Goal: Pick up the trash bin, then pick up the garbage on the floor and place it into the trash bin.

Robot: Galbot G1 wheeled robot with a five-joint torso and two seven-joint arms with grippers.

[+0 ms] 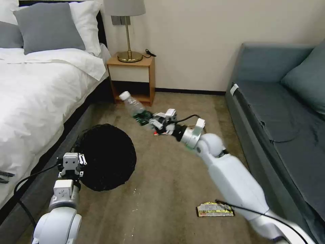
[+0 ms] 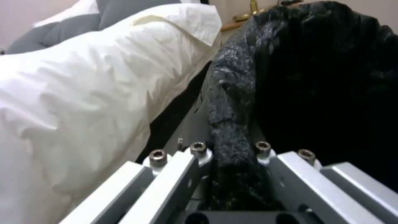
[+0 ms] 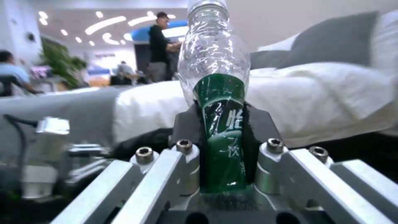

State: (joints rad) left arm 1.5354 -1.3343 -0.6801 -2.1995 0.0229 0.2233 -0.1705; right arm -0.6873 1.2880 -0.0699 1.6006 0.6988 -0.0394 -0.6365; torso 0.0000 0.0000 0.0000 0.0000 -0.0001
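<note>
The trash bin [image 1: 105,156], lined with a wrinkly black bag, is beside the bed, its opening tipped toward me. My left gripper [image 1: 71,163] is shut on its left rim; in the left wrist view the bag's rim [image 2: 232,137] runs between the fingers [image 2: 199,152]. My right gripper [image 1: 150,119] is shut on the clear bottle with green label [image 1: 132,104], held off the floor beyond the bin with its cap toward the nightstand. The right wrist view shows the bottle [image 3: 215,93] clamped between the pads [image 3: 184,124]. A yellow-black wrapper [image 1: 215,209] lies on the carpet. A red-white scrap [image 1: 159,133] peeks from under the right wrist.
The bed [image 1: 34,95] runs along the left. The wooden nightstand [image 1: 133,76] with a lamp stands at the back wall. A grey-blue sofa [image 1: 277,112] lines the right side. Carpet lies open between bin and sofa.
</note>
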